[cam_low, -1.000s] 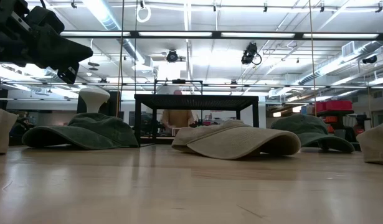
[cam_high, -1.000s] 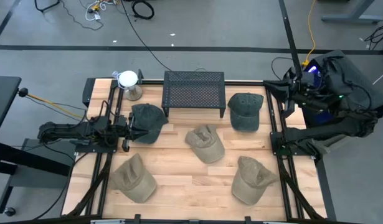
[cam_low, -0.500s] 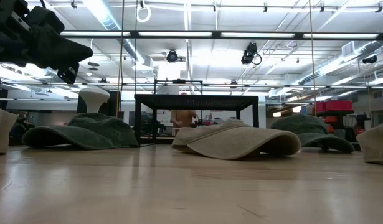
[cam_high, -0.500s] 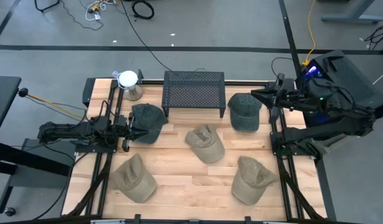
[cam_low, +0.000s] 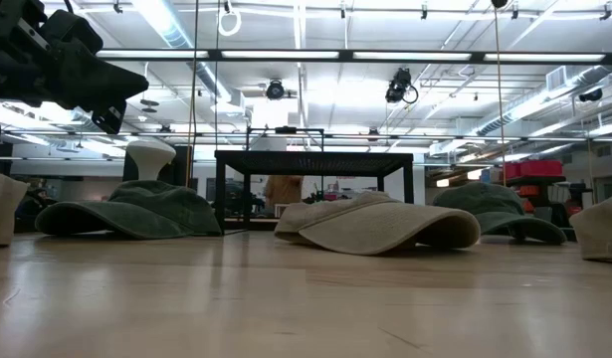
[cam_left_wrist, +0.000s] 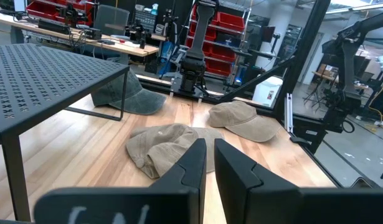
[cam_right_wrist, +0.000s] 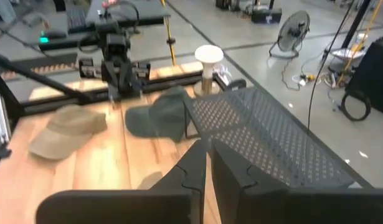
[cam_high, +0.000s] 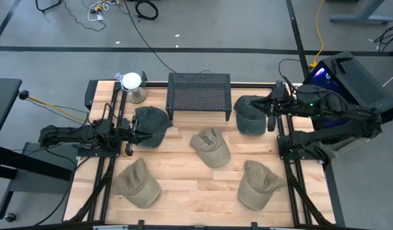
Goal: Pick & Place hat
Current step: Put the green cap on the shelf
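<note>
Five caps lie crown-up on the wooden table. A dark green cap (cam_high: 151, 125) sits at the left and another dark green cap (cam_high: 250, 114) at the far right. Tan caps lie in the middle (cam_high: 210, 146), near left (cam_high: 137, 183) and near right (cam_high: 257, 184). My left gripper (cam_high: 133, 135) (cam_left_wrist: 207, 163) hovers shut beside the left green cap's near edge, raised above the table (cam_low: 99, 88). My right gripper (cam_high: 270, 110) (cam_right_wrist: 207, 169) hangs shut in the air over the right edge of the far-right green cap.
A black perforated metal rack (cam_high: 199, 93) stands at the far middle between the two green caps. A white mushroom-shaped stand (cam_high: 131, 83) sits at the far left corner. Bare wood shows between the caps near the middle (cam_high: 196, 185). A person (cam_low: 283, 189) shows far behind the table.
My right arm has come down over the table's far right part and slightly to the left, bringing its gripper over the far-right green cap's edge. The left arm and all the caps have stayed where they were.
</note>
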Controlling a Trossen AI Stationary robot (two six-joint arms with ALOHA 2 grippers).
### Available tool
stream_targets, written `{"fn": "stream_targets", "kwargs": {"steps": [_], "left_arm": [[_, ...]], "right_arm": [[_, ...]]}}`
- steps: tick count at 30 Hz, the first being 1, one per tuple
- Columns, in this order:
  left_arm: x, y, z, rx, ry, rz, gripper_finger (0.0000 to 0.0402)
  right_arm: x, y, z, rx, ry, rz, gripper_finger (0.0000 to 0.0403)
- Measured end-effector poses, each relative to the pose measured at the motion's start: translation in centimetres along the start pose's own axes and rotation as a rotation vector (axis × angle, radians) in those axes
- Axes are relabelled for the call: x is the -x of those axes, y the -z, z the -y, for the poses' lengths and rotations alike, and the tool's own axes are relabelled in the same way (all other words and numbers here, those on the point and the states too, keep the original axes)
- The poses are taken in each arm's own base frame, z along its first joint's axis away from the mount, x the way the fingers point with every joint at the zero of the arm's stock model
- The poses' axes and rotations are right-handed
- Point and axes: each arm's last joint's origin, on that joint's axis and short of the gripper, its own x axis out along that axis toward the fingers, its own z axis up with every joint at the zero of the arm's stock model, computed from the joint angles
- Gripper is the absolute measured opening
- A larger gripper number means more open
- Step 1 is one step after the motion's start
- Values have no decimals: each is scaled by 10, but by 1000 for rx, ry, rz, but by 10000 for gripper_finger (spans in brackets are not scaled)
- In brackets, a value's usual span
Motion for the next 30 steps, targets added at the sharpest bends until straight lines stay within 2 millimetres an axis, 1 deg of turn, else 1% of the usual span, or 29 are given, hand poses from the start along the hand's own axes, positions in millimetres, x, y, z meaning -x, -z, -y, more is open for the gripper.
{"fn": "stream_targets", "kwargs": {"steps": [11,24,27,30], "left_arm": [[0,0,0,0,0,0,39],[0,0,0,0,0,1,39],[0,0,0,0,0,0,39],[0,0,0,0,0,0,39]], "right_arm": [[-26,6,-6,13,12,-116,29],[-51,12,-11,45,23,-202,29],[-54,13,-10,50,35,-213,29],[-58,13,-4,34,66,-224,29]]}}
